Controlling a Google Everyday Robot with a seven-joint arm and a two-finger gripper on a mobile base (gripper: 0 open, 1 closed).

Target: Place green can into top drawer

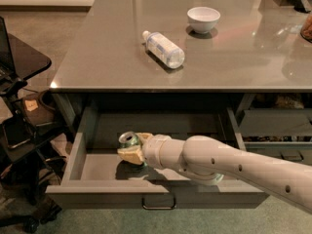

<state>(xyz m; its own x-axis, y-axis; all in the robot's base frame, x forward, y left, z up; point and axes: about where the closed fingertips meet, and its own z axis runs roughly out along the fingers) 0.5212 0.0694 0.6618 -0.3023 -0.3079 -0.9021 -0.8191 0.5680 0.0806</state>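
Green can [129, 140]: small cylinder, upright or nearly so, its round silver top with a dark opening facing up; only a sliver of the green side shows below the rim (the label is hidden by the gripper). It sits inside the open top drawer [77, 156], toward the left of the middle and nearer the front than the back; whether its base touches the drawer floor I cannot tell, though a dark shadow lies just under it. The gripper [131, 148] is down in the drawer, its tan fingers [127, 155] opening around the can's sides, one pad below and one behind. The arm [229, 165] is smooth, off-white, rounded plastic, reaching in from the lower right across the drawer's front edge. Drawer is matte grey, wide and shallow, with flat walls and a thin metal bar handle [158, 207] at front centre. Above it, the glossy grey tabletop [107, 57] carries a clear plastic bottle [164, 49] lying on its side and a white bowl [204, 19], well apart.
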